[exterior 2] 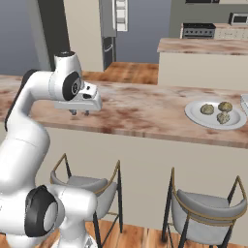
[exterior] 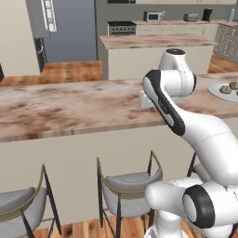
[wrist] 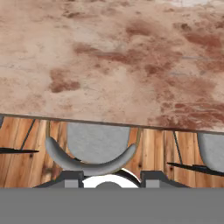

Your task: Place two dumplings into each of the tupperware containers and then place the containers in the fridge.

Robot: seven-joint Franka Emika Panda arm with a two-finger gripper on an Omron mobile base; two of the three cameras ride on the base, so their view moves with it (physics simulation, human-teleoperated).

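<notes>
Three tan dumplings (exterior 2: 207, 109) (exterior 2: 224, 106) (exterior 2: 223, 117) lie on a round white plate (exterior 2: 193, 115) at the right of the marble counter. Two of the dumplings (exterior: 225, 89) also show at the right edge of the left base view. A pale translucent rim at the far right may be one of the tupperware containers (exterior 2: 245, 102). My gripper (exterior 2: 80, 112) hovers high by the counter's near edge, over the stool side, well left of the plate, pointing down. It is open, with nothing between its fingers (wrist: 72, 178). The grey fridge (exterior 2: 108, 29) stands across the room with its door bins (exterior 2: 121, 14) showing.
The long marble counter (exterior: 69, 109) runs across in front of me, with grey bar stools (exterior 2: 203, 206) (exterior: 130, 190) tucked under its near edge. Behind it stands a kitchen island (exterior: 153, 46), and a stove (exterior: 122, 28) and a microwave (exterior: 153, 16) line the back wall.
</notes>
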